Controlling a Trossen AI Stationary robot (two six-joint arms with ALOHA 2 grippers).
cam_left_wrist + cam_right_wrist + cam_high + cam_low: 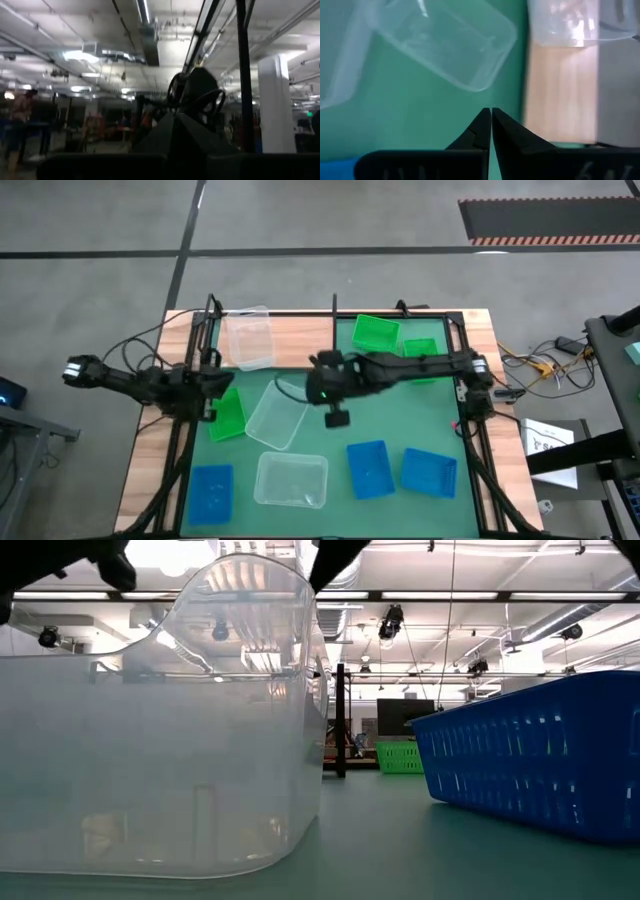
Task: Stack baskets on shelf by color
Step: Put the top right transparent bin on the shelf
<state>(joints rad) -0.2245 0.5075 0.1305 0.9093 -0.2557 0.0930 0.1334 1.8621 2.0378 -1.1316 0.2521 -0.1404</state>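
Right wrist view: right gripper (490, 117) closed, empty — clear basket (445, 45) seems light, slippery; take its thin rim.

I am seeing a green mat (335, 440) on a light-wood table (150, 450), my arms showing dark. Three clear baskets: on the shelf (290, 340) far left (249, 338), tilted mid-mat (276, 416), near centre (291, 480). Bright green ones: far (375, 333), beside it (420, 348), left (227, 414). Blue ones, ribbed: near left (211, 492), near right (369, 469) and (428, 471).
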